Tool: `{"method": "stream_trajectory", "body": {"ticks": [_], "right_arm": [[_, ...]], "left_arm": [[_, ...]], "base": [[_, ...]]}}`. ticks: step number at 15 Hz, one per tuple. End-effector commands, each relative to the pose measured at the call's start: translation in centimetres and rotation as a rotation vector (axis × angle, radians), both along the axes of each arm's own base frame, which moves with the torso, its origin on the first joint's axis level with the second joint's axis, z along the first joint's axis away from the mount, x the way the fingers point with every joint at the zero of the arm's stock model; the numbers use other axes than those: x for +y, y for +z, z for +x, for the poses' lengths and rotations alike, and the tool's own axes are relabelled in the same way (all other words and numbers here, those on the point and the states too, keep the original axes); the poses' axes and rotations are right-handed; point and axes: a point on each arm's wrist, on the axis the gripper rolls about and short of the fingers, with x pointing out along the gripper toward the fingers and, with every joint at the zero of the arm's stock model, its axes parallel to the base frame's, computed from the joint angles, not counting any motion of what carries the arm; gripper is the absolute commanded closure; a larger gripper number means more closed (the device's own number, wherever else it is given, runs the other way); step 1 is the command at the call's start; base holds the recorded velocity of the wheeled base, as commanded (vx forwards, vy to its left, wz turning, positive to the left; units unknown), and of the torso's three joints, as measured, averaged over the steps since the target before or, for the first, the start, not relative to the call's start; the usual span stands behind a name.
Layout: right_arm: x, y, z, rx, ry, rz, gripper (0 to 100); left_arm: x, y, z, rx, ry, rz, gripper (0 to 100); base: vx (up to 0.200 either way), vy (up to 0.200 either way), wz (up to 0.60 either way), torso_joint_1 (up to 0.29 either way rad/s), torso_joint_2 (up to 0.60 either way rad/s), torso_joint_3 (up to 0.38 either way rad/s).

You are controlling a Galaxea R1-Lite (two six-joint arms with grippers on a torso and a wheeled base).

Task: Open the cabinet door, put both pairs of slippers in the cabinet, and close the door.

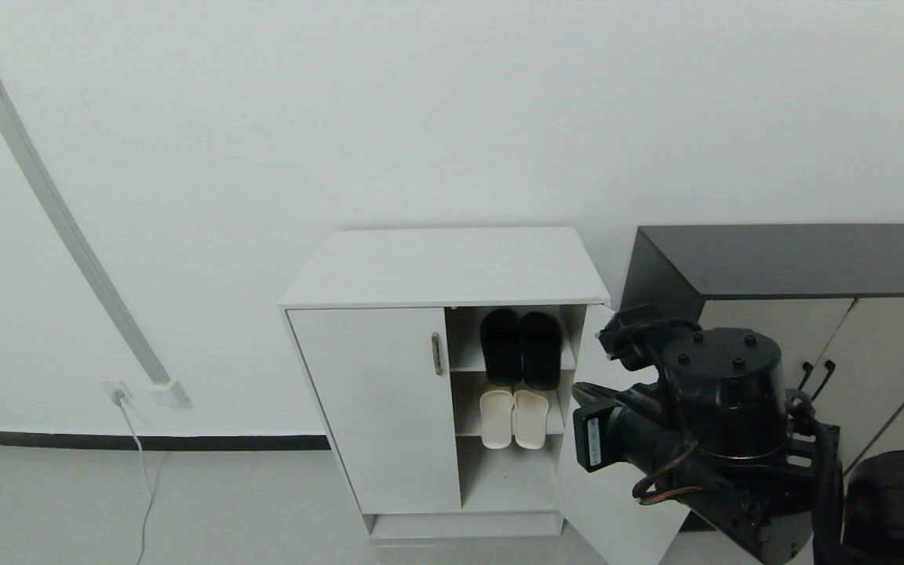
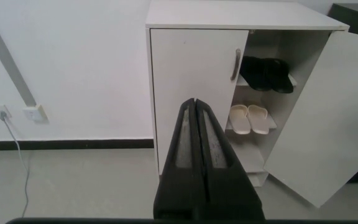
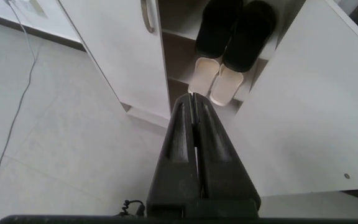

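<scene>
**Item 1: shoe cabinet.** White, flat top, two doors, standing against the wall at my 12 o'clock.
- The left door is closed, with a slim metal handle on its inner edge.
- The right door is swung wide open toward 4 o'clock of the cabinet, showing the shelves.

**Item 2: black slippers.** One pair, side by side on the top shelf behind the open half.

**Item 3: cream slippers.** One pair, side by side on the middle shelf, directly at 6 o'clock of the black pair.

**Item 4: left gripper.** The fingers are pressed flat together with nothing between them. It sits in the air facing the closed door and is clear of it.

**Item 5: right gripper.** The fingers are likewise pressed together and hold nothing. It hangs over the floor in front of the open half, beside the open door's inner face. I cannot tell if it touches the door.

**Item 6: surroundings.**
- A dark-topped sideboard is at 3 o'clock of the cabinet.
- A wall socket with a trailing cable is at 9 o'clock.
</scene>
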Motion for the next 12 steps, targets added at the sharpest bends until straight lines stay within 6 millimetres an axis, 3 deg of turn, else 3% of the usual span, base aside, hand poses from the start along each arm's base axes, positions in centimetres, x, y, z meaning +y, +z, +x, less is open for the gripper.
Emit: {"method": "stream_trajectory", "body": {"ticks": [1, 6, 12], "right_arm": [[0.0, -0.1, 0.1, 0.003, -0.001, -0.003, 100], [-0.1, -0.2, 0.2, 0.002, -0.005, -0.01, 100], [-0.5, -0.4, 1.3, -0.023, -0.035, -0.008, 100]], "left_arm": [[0.0, 0.0, 0.0, 0.001, 0.0, 0.0, 100], [0.0, 0.0, 0.0, 0.001, 0.002, 0.0, 100], [0.0, 0.0, 0.0, 0.001, 0.002, 0.001, 100]], "base": [[0.0, 0.0, -0.6, 0.002, 0.01, 0.002], [0.0, 0.0, -0.6, 0.004, 0.0, 0.003], [0.0, 0.0, 0.0, 0.0, 0.0, 0.0]]}}
